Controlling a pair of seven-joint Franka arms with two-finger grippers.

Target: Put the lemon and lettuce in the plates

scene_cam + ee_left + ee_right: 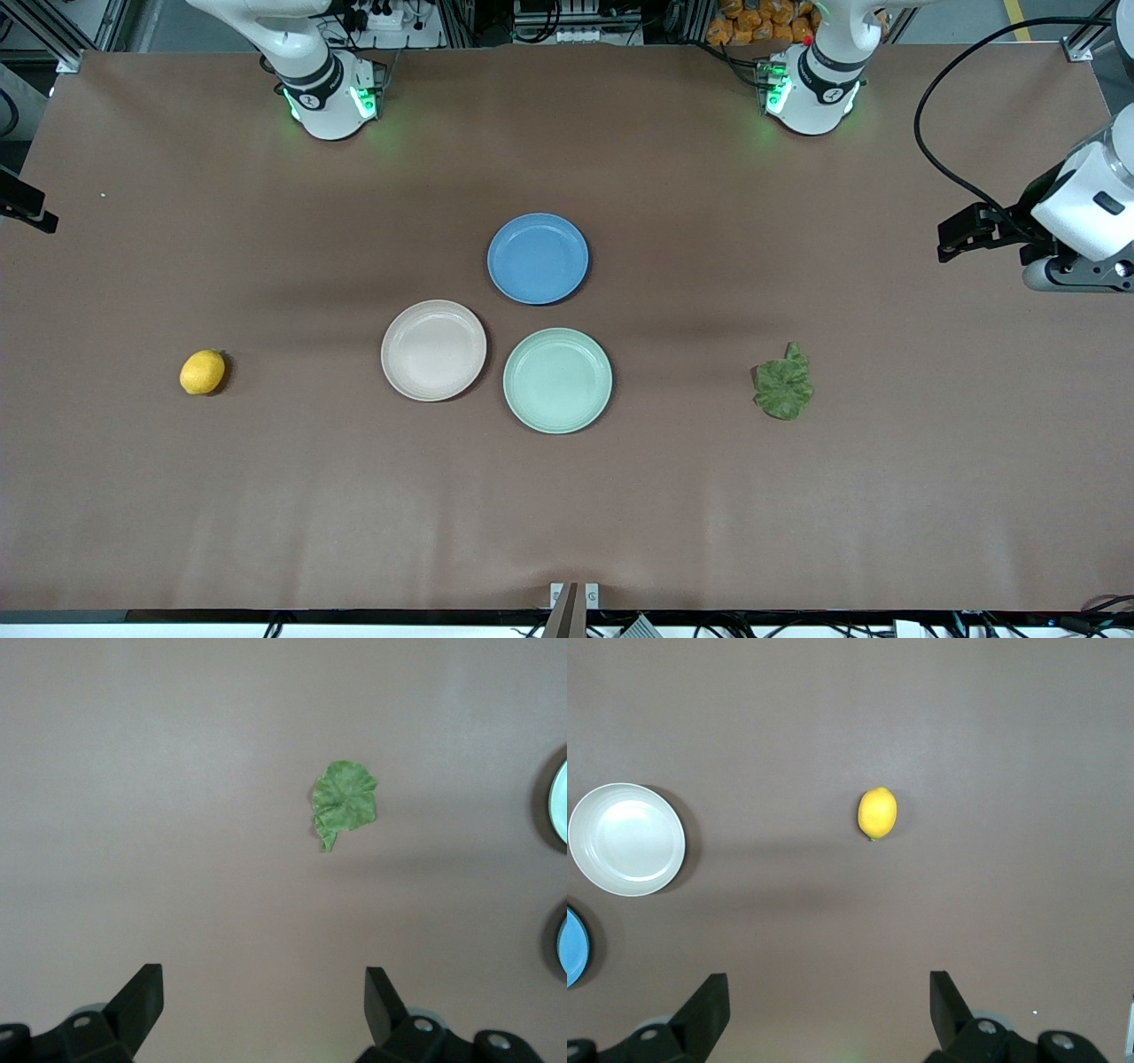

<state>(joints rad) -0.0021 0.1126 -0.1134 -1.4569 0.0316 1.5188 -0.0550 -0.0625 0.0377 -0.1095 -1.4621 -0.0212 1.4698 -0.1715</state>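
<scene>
The yellow lemon [203, 371] [877, 812] lies on the brown table toward the right arm's end. The dark green lettuce [784, 383] [344, 804] lies toward the left arm's end. Between them sit the beige-pink plate [433, 350] [626, 839] and the mint plate [557, 380] [560, 802], side by side, with nothing on them. My left gripper [263, 979] [967, 232] hangs open high over the left arm's end of the table, holding nothing. My right gripper [830, 986] [31, 213] hangs open at the right arm's end, also holding nothing.
A blue plate [538, 258] [574, 948] sits just farther from the front camera than the other two plates, nothing on it. The arm bases [328, 89] [811, 89] stand at the table's back edge. A black cable [939, 159] loops over the left arm's end.
</scene>
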